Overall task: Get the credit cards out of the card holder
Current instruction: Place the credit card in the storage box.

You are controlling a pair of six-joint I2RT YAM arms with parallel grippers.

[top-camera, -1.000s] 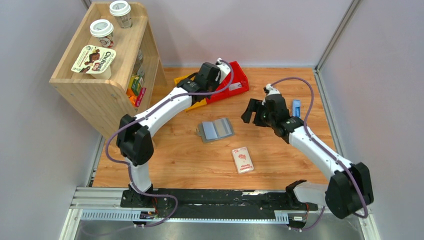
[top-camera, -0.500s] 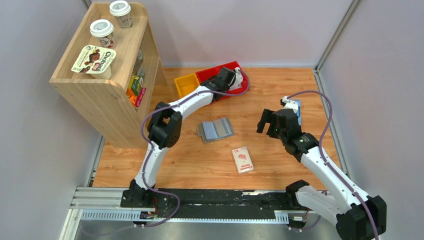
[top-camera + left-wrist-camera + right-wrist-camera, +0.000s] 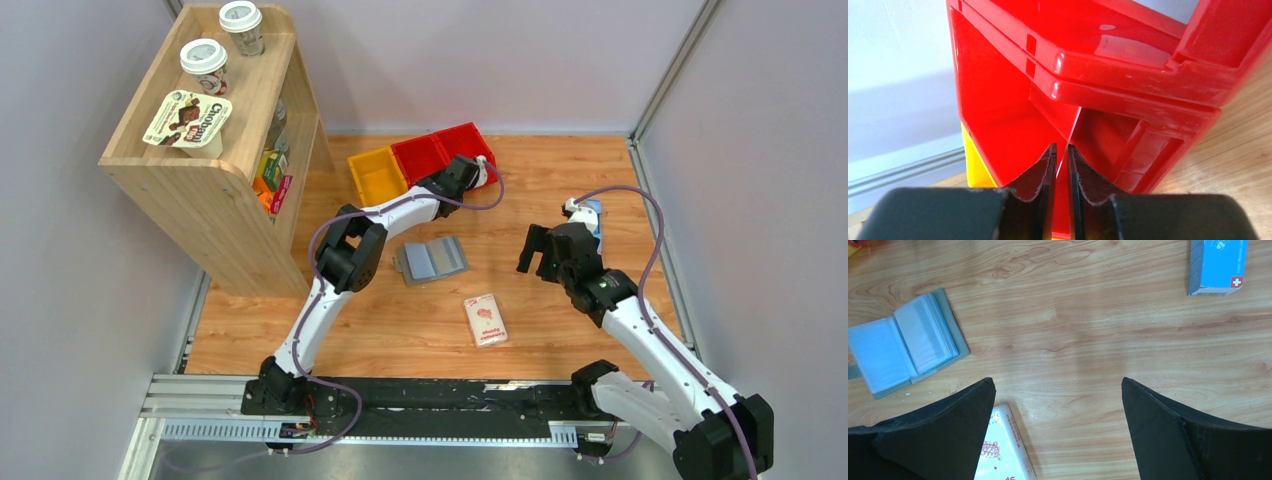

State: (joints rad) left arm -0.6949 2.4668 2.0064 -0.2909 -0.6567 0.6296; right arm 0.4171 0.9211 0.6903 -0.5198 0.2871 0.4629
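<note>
1. The left end effector (image 3: 1061, 148) is stretched to the far side of the surface (image 3: 400, 320), right at the red bin (image 3: 1128, 75).
2. Its two fingers stand a narrow gap apart. A thin pale card (image 3: 1075, 125), seen edge-on, runs through that gap and points into the hollow of the bin. The gap looks wider than the card, so the grip reads as released rather than clenched.
3. A yellow bin (image 3: 376, 176) sits touching the red bin on its left.
4. The right end effector (image 3: 1058, 382) hangs above bare wood with its fingers spread wide, grasping nothing.
5. The card holder (image 3: 903, 347) lies flat and open on the surface near the middle, between the two arms, with its pale blue sleeves facing up. It is apart from both end effectors. Whether any cards sit in the sleeves cannot be told.
6. A white-and-pink packet (image 3: 1000, 450) lies nearer the arm bases than the card holder, just by the right end effector's left finger in the wrist view.
7. A small blue box (image 3: 1218, 265) lies to the far right, well apart from the card holder.
</note>
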